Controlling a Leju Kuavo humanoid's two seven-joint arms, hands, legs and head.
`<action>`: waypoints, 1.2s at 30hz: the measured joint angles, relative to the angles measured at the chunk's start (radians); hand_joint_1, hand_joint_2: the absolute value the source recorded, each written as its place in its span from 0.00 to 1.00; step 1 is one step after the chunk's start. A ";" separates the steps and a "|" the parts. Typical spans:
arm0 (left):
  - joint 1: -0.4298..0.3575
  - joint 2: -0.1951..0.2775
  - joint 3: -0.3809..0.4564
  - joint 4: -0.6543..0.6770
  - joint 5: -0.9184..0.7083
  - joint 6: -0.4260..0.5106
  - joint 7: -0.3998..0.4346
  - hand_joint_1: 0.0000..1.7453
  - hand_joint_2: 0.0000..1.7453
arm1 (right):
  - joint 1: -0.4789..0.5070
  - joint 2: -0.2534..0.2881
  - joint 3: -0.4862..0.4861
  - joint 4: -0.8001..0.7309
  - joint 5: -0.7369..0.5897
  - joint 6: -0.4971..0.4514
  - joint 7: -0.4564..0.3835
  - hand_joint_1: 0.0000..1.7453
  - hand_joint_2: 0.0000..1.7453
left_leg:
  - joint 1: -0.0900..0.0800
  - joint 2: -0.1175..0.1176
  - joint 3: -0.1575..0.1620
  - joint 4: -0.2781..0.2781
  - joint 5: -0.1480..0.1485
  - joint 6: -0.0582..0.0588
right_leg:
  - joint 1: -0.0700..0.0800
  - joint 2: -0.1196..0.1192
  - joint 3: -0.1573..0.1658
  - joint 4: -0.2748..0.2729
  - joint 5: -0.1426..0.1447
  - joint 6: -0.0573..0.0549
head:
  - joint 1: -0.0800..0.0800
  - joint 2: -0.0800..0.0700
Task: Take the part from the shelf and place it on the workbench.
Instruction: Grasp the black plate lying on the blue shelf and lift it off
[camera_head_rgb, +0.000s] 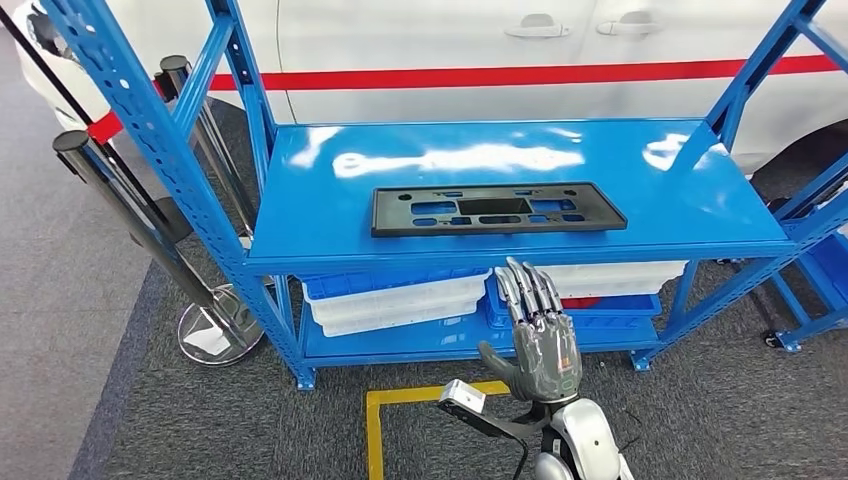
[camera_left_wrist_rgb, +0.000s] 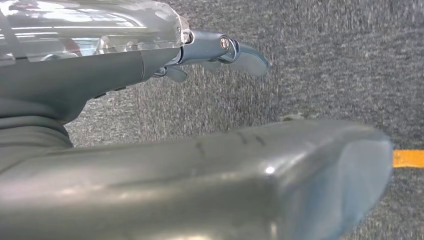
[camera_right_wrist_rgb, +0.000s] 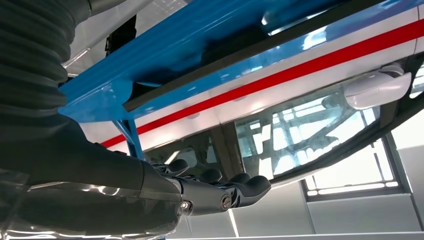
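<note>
My right hand (camera_head_rgb: 540, 335) is raised before the shelf (camera_head_rgb: 320, 160), fingers spread, holding nothing. I'm reaching; next, grasp the black part (camera_head_rgb: 497, 209). Left hand (camera_left_wrist_rgb: 220, 50): grasp unclear.

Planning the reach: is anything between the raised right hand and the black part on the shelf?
Nothing visible. The right hand is raised, fingers apart, just before the blue shelf's front edge; the black part lies flat and alone just beyond it.
</note>
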 joint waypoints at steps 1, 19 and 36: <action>0.000 -0.002 0.000 0.000 0.001 0.001 0.001 0.00 0.00 | -0.002 0.000 0.000 0.000 0.000 0.001 0.000 0.00 1.00 | -0.001 0.000 -0.001 -0.001 0.000 -0.001 | 0.007 -0.001 0.021 -0.046 0.014 -0.011 | 0.000 0.000; 0.003 0.003 0.006 0.001 -0.011 -0.024 -0.005 0.00 0.00 | -0.044 0.025 -0.005 0.055 0.016 0.031 0.022 0.00 1.00 | 0.021 0.009 -0.012 -0.006 0.005 -0.026 | -0.009 -0.010 0.073 -0.086 -0.006 0.029 | 0.000 0.000; 0.005 0.008 0.004 0.002 -0.050 -0.032 0.018 0.00 0.00 | -0.065 0.031 -0.093 0.123 0.013 0.036 0.036 0.00 1.00 | 0.015 -0.006 0.074 0.008 -0.051 -0.032 | -0.003 0.006 -0.015 -0.094 0.078 0.001 | 0.002 0.000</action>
